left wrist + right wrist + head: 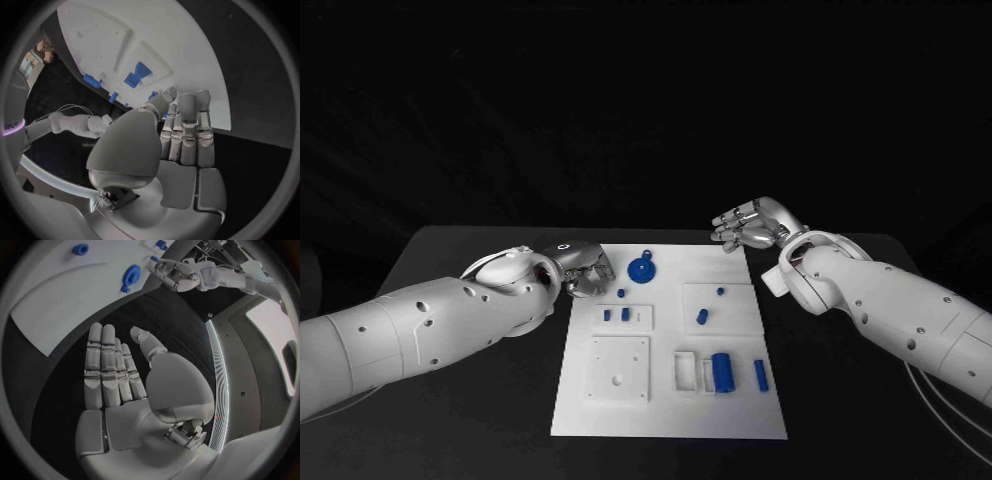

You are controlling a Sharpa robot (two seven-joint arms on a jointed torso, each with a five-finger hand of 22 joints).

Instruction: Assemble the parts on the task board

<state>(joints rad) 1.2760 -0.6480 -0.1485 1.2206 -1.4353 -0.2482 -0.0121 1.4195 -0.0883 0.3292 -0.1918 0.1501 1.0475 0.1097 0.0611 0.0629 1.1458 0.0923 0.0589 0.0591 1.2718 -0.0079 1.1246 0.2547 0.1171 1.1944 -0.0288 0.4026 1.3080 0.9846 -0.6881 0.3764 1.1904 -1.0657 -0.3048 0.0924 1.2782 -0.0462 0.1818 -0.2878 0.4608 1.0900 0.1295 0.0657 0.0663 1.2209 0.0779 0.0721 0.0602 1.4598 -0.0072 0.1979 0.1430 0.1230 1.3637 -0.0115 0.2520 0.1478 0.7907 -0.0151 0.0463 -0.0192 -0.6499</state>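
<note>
The white task board [668, 405] lies in the middle of the black table. On it I see a round blue part with a handle [642, 268], several small blue pegs such as one [702, 316], and a large blue cylinder [723, 371] beside a thin blue bar [760, 374]. My left hand [589, 270] is low at the board's far left edge, fingers straight and side by side [184, 130], holding nothing. My right hand [754, 225] is off the board's far right corner, palm flat and fingers extended [109, 365], also holding nothing. The round blue part [131, 276] lies beyond its fingertips.
The board [187, 45] has raised white blocks and recessed pockets, some with blue parts [135, 76] in them. Black tabletop [473, 400] runs on both sides of the board. A cable [935, 400] trails beside my right arm.
</note>
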